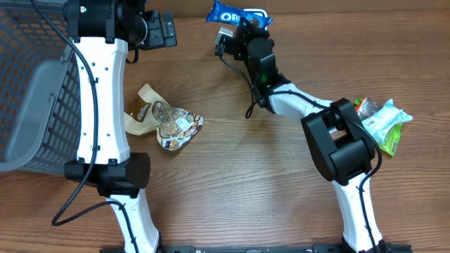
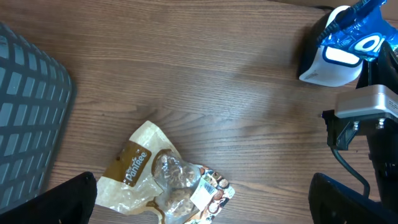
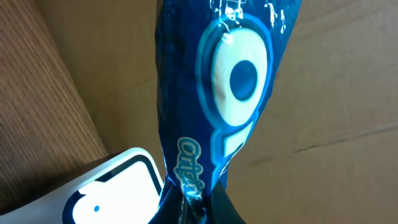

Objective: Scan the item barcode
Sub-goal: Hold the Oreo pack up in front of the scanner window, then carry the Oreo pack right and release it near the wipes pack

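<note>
Right gripper [image 1: 246, 27]: clamped tight on the end seam of the blue Oreo packet [image 1: 230, 13], at the far edge of the wooden table [image 1: 281, 183]. The packet sits over the white barcode scanner [image 2: 333, 62] (right wrist view puts the scanner just beside the pinched end; touching or not, cannot tell).

Left gripper [image 1: 160, 29]: jaws spread wide, nothing between them, left of the scanner. Its fingers [image 2: 62, 199] frame a tan snack packet [image 2: 134, 171] with a clear cookie packet [image 2: 180, 186] lying partly on it.

Grey mesh basket [image 1: 35, 105] at the left edge. Green-and-white packets [image 1: 383, 123] by the right arm, well apart from the scanner
</note>
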Motion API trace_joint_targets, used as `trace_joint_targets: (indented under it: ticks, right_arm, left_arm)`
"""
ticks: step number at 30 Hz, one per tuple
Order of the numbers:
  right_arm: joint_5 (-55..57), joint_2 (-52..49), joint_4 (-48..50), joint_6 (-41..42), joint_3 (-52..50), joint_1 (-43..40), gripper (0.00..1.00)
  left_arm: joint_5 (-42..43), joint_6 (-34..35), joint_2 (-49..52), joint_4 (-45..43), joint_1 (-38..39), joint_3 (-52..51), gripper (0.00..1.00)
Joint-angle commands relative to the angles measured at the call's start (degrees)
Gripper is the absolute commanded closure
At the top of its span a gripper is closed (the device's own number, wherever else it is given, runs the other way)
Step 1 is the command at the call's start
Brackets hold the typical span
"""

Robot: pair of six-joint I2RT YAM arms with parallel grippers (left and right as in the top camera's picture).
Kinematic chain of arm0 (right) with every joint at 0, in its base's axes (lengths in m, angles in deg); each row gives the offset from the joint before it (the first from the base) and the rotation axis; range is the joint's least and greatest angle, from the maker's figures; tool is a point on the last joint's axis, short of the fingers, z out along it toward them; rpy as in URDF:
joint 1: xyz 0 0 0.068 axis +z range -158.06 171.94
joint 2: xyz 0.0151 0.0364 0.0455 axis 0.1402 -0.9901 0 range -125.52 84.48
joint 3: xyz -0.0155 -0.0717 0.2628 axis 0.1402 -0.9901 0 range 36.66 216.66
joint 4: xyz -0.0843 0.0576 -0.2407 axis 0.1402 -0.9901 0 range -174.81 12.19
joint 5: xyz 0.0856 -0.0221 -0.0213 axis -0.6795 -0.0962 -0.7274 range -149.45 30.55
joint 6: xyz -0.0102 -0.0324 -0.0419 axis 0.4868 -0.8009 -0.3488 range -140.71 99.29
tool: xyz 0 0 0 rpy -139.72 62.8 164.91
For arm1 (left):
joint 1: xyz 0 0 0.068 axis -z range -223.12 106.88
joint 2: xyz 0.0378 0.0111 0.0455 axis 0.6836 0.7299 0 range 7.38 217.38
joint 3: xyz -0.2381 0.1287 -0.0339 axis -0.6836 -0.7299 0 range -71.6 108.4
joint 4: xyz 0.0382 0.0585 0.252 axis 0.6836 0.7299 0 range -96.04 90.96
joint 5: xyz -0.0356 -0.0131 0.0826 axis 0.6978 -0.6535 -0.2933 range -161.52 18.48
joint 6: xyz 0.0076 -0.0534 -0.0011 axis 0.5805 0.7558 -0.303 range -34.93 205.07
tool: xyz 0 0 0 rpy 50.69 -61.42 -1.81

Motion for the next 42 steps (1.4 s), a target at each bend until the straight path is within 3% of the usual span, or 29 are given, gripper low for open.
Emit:
trace_joint_targets:
  ticks: [1, 8, 19, 25, 35, 42]
  right_arm:
    - [-2.4, 1.2, 0.8, -0.2, 1.1, -0.6, 0.96]
    - [-7.1, 1.2, -5.5, -0.2, 1.1, -0.7, 0.96]
    - [-6.4, 1.6, -2.4, 1.2, 1.1, -1.3, 0.96]
    - [-6.2, 7.9, -6.7, 24.7, 1.1, -0.3, 0.96]
    - [-6.0, 32.8, -45.6, 58.9, 1.1, -2.0, 0.96]
    - [-4.8, 50.1, -77.7, 89.0, 1.1, -12.9, 0.96]
  left_arm:
    - [-0.1, -0.1, 0.0, 0.1, 0.0, 0.6, 0.00]
    - [-0.1, -0.1, 0.0, 0.1, 0.0, 0.6, 0.00]
    - [-0.1, -0.1, 0.0, 0.1, 0.0, 0.6, 0.00]
    - [-0.2, -0.1, 0.0, 0.1, 0.0, 0.6, 0.00]
    - [-0.1, 0.0, 0.0, 0.1, 0.0, 0.6, 0.00]
    - [-0.1, -0.1, 0.0, 0.1, 0.0, 0.6, 0.00]
